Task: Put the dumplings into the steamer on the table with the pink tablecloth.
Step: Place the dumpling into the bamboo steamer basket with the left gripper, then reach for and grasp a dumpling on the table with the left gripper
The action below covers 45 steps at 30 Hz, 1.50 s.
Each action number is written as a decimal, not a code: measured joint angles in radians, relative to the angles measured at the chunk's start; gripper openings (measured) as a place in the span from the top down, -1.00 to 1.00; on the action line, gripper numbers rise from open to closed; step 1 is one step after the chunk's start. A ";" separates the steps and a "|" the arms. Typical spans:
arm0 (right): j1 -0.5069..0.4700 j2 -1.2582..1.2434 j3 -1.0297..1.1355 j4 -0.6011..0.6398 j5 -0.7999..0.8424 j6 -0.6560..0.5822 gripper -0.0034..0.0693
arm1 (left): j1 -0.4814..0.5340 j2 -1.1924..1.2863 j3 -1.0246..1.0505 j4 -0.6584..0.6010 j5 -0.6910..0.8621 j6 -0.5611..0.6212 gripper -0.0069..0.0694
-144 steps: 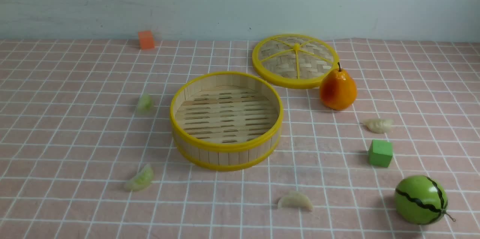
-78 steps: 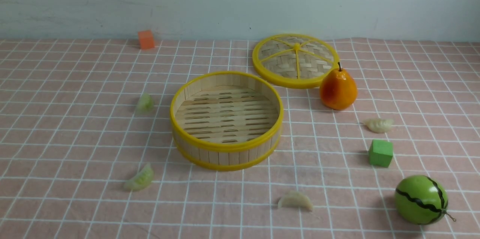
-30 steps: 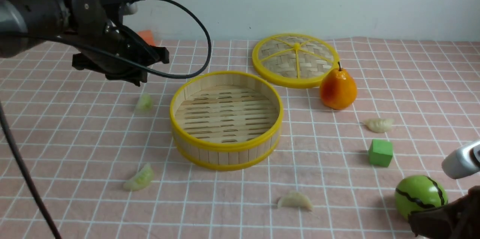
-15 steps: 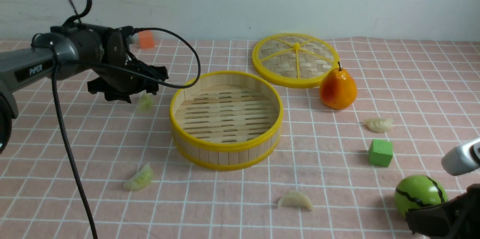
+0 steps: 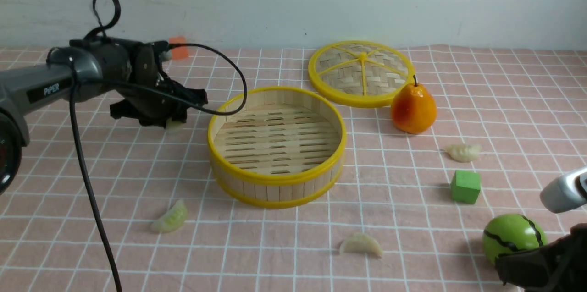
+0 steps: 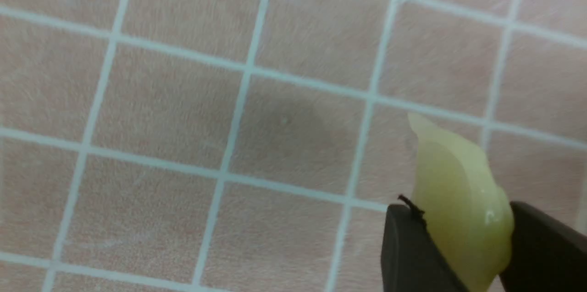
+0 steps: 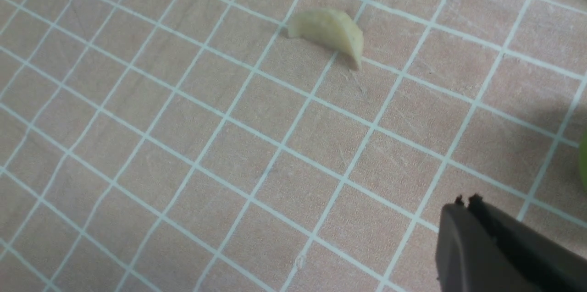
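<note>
The steamer (image 5: pixel 276 182), a round bamboo basket with yellow rims, stands empty mid-table on the pink tablecloth (image 5: pixel 91 168). Just left of it my left gripper (image 5: pixel 170 120) (image 6: pixel 463 212) is shut on a pale green dumpling (image 5: pixel 174 123) (image 6: pixel 451 182), low over the cloth; whether it touches the cloth I cannot tell. A second green dumpling (image 5: pixel 170 218) lies near the front left. Two cream dumplings lie on the cloth, one in front of the steamer (image 5: pixel 361 244) (image 7: pixel 330 30) and one right of it (image 5: pixel 464 152). My right gripper (image 5: pixel 502 268) (image 7: pixel 465 202) is shut and holds nothing, at the front right corner.
The woven lid (image 5: pixel 362 73) lies behind the steamer with an orange pear (image 5: pixel 412 108) next to it. A green cube (image 5: pixel 465 186) and a small watermelon (image 5: pixel 513 241) sit at the right, close to my right arm. An orange cube (image 5: pixel 179 51) is at the back.
My left arm came down to the green dumpling beside the steamer and its jaws closed on it. The right arm has moved a short way.
</note>
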 joint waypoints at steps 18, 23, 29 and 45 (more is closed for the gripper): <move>0.000 0.000 0.000 0.020 -0.011 0.000 0.87 | -0.239 -0.004 -0.001 -0.025 0.024 0.029 0.19; 0.002 0.000 0.000 0.048 0.000 0.000 0.86 | -0.239 0.012 0.000 -0.017 0.006 0.028 -0.17; 0.002 0.000 0.000 0.053 0.015 0.000 0.84 | -0.240 -0.105 0.000 0.008 0.127 0.028 -0.47; 0.002 0.000 0.000 0.060 0.012 0.000 0.82 | -0.171 -0.455 0.425 0.030 0.360 0.132 -0.23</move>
